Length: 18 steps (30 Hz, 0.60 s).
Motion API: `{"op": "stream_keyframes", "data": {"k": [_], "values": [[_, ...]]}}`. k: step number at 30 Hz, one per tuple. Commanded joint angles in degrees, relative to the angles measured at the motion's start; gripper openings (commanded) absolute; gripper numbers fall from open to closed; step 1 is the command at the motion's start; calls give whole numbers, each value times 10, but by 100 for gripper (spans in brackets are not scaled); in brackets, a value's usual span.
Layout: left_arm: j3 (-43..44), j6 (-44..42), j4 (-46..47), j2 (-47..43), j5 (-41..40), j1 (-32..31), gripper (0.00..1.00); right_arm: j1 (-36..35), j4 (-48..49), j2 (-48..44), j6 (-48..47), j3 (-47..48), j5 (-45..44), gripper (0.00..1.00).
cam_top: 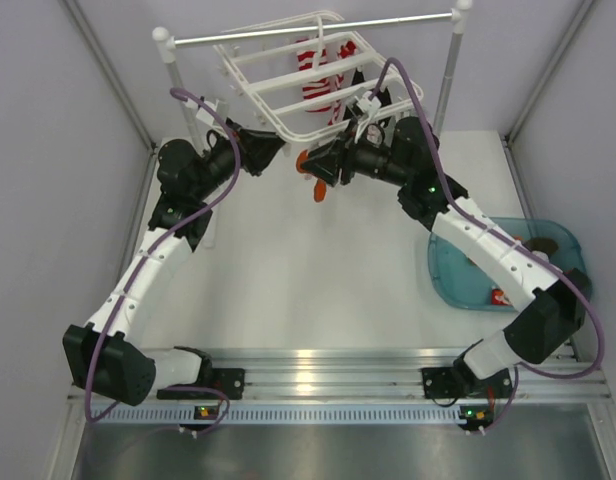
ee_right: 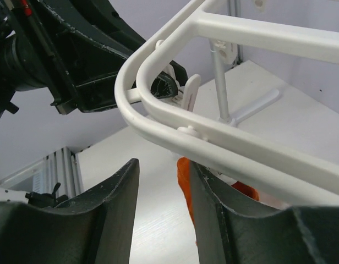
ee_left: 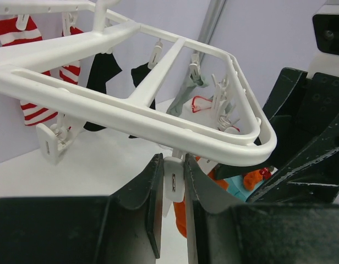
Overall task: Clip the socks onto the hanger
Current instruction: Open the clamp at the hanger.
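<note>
Step in hand: clipping the orange sock (ee_left: 180, 217) at the near corner of the hanger (ee_left: 131, 116). The left gripper (ee_left: 172, 165) pinches a dangling clip (ee_left: 173, 184) between its jaws. The right gripper (ee_right: 161, 165) has its jaws apart, with the sock beside one finger, just under the rail. Hard to tell whether the cuff sits in the clip yet. Next move: seat the cuff in the clip mouth, then let the clip close. Striped socks (ee_left: 32, 113) already hang.
</note>
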<state>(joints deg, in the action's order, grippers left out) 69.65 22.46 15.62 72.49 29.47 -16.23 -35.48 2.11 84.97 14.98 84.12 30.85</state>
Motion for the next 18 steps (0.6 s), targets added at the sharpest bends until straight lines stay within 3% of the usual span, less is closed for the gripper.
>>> {"op": "stream_keyframes", "data": {"k": [1, 8, 15, 18], "values": [[23, 5, 9, -15, -7, -2, 0, -9, 71, 12, -5, 18, -18, 42], [8, 15, 40, -16, 18, -2, 0, -17, 119, 13, -4, 4, 3, 41], [2, -10, 53, -24, 59, -1, 4, -18, 47, -43, -46, -15, 17, 42], [5, -25, 49, -24, 82, 1, 8, -18, 39, -56, -51, -15, 74, 34]]}}
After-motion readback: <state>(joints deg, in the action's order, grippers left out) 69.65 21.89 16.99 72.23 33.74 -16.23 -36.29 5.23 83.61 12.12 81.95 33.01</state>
